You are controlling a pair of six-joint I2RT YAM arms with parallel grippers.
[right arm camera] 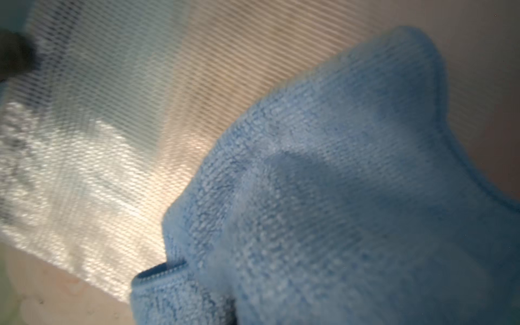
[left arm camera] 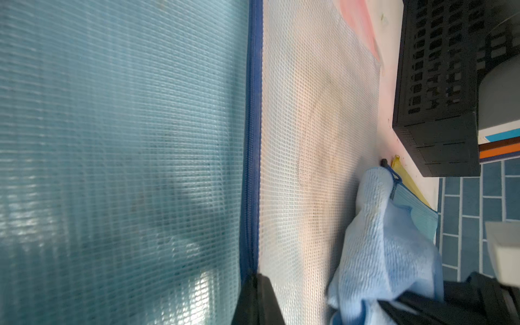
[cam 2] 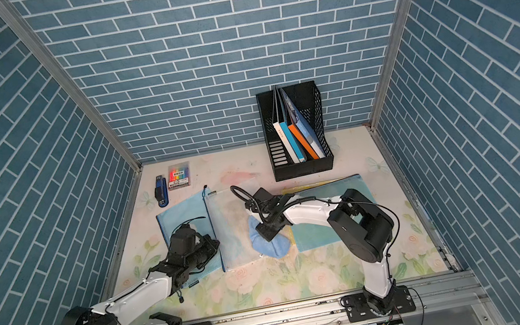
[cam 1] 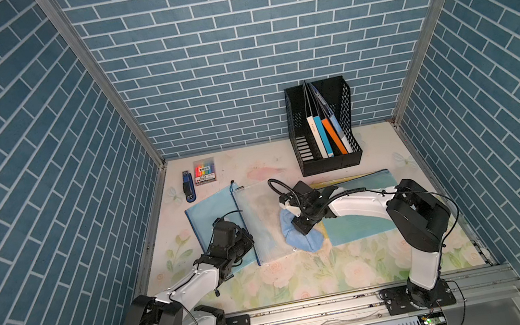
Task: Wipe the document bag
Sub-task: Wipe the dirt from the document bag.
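Observation:
The clear mesh document bag (cam 1: pixel 263 222) (cam 2: pixel 230 228) lies flat mid-table, with a faint grey smudge toward its far end. A crumpled light blue cloth (cam 1: pixel 301 241) (cam 2: pixel 275 247) rests on its right edge. My right gripper (cam 1: pixel 302 226) (cam 2: pixel 265 233) reaches down into the cloth and is starting to open; the cloth (right arm camera: pixel 337 197) fills the right wrist view and hides the fingers. My left gripper (cam 1: pixel 248 241) (cam 2: pixel 216 245) is shut, its tips (left arm camera: pixel 259 298) pressed on the blue zipper edge at the bag's (left arm camera: pixel 309 112) left side.
A blue mesh bag (cam 1: pixel 209 212) lies under the left arm, and a teal bag (cam 1: pixel 363 221) with a yellow edge under the right arm. A black file rack (cam 1: pixel 328 158) with books stands behind. A stapler (cam 1: pixel 188 186) and a marker pack (cam 1: pixel 205 171) sit at the far left.

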